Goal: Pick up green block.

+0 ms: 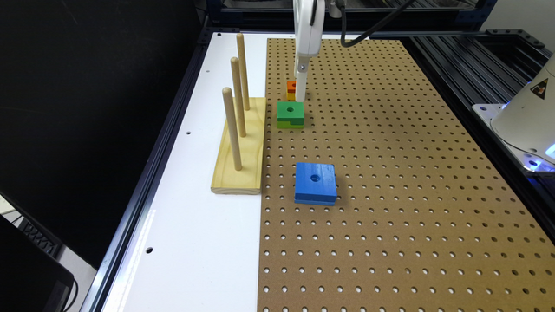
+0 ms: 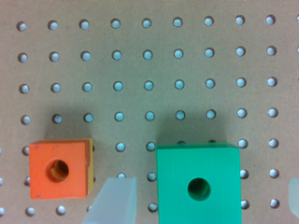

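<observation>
My gripper [image 1: 300,93] hangs low over the pegboard [image 1: 390,173], fingers spread wide apart with nothing between the pads yet. In the wrist view one pale fingertip [image 2: 112,201] sits between the two blocks and the other shows at the picture's edge, so the green block [image 2: 199,184] lies between them, its centre hole facing up. In the exterior view the green block [image 1: 290,114] rests flat on the pegboard just nearer than my fingers, its lighter yellow-green lower layer and notched side showing. The orange block [image 1: 291,88] sits just beyond it, partly behind my finger. The blue block [image 1: 316,183] lies well nearer. A wooden peg stand [image 1: 241,147] with three upright dowels stands at the exterior view's left.
</observation>
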